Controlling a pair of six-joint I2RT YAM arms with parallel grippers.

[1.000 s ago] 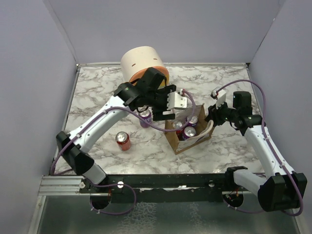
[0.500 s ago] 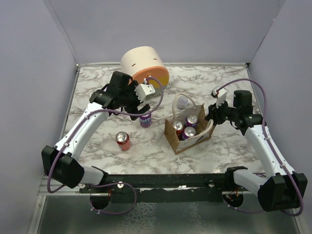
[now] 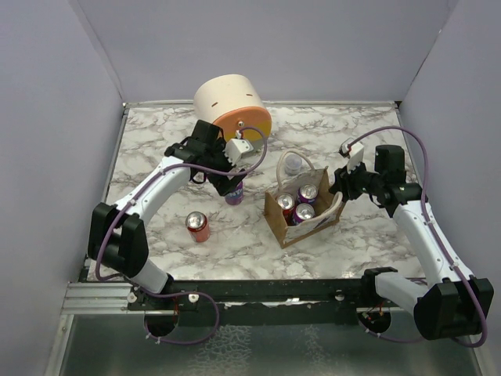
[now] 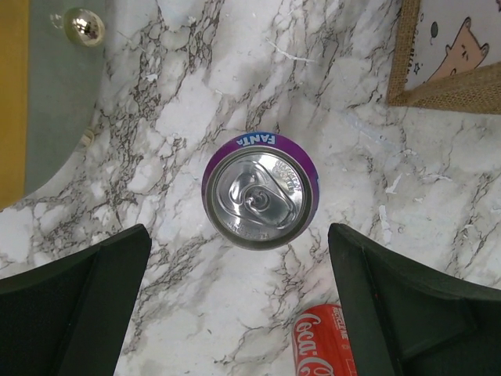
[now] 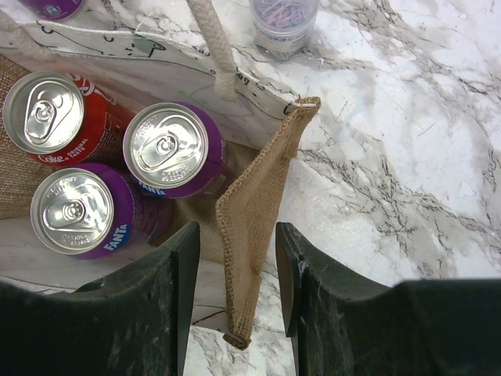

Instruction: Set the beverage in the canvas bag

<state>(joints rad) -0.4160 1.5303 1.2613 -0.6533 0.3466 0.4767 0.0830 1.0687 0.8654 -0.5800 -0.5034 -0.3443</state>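
Motion first: the left gripper [image 4: 239, 235] has swung away from the canvas bag [image 3: 283, 229] and now hangs over a loose purple can [image 4: 260, 190] standing upright near the middle of the surface, its jaws spread wide and empty on either side. That looks like the next pick lining up. The right gripper [image 5: 235, 235] straddles the bag's side wall, its jaws part open. Inside stand three packed cans [image 5: 166, 149], one red and two purple. A loose red can [image 3: 197, 225] waits toward the near-left corner.

Purple can [image 4: 260, 190] free all round, red can [image 4: 321, 346] near, canvas bag [image 4: 462, 92] corner beside
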